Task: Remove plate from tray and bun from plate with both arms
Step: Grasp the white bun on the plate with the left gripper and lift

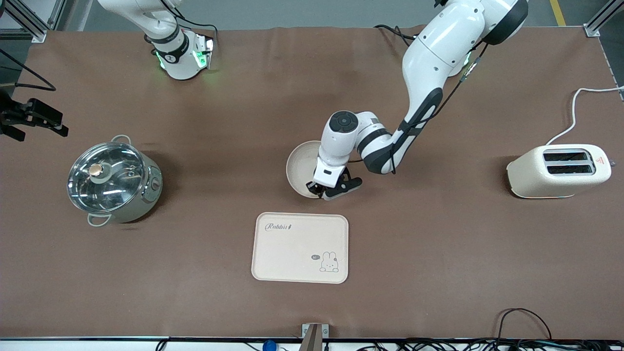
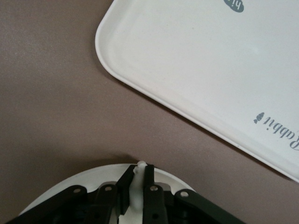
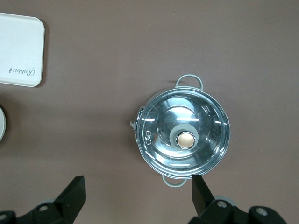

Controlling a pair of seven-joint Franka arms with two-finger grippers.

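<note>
- The left arm reaches from its base at the table's top edge down to the middle of the brown table, where the left gripper (image 1: 319, 191) sits on the rim of the plate (image 1: 298, 168).
- In the left wrist view, the left gripper (image 2: 136, 181) has its black fingers (image 2: 125, 184) drawn close together, pinching the plate (image 2: 79, 183) by its raised cream rim.
- The plate lies near the centre of the table, just farther from the front camera than the tray (image 1: 300, 247), apart from it with a strip of bare tabletop between them.
- The tray, cream and rectangular with a rabbit drawing and the word "Rabbit", sits toward the middle of the table's front edge; its rounded corner and lettering fill much of the left wrist view (image 2: 210, 74).
- The right gripper (image 1: 29, 119) hangs over the table's edge at the right arm's end, above and beside the pot (image 1: 114, 180).
- The right wrist view looks straight down on the pot (image 3: 182, 133), with the right gripper (image 3: 138, 196) spread wide and holding nothing.
- The pot, steel with a glass lid and a brass-coloured knob, stands toward the right arm's end of the table.
- The toaster (image 1: 558, 170), cream with two slots, rests near the edge at the left arm's end, its white cable trailing toward the top corner.
- The bun cannot be seen in any view.
</note>
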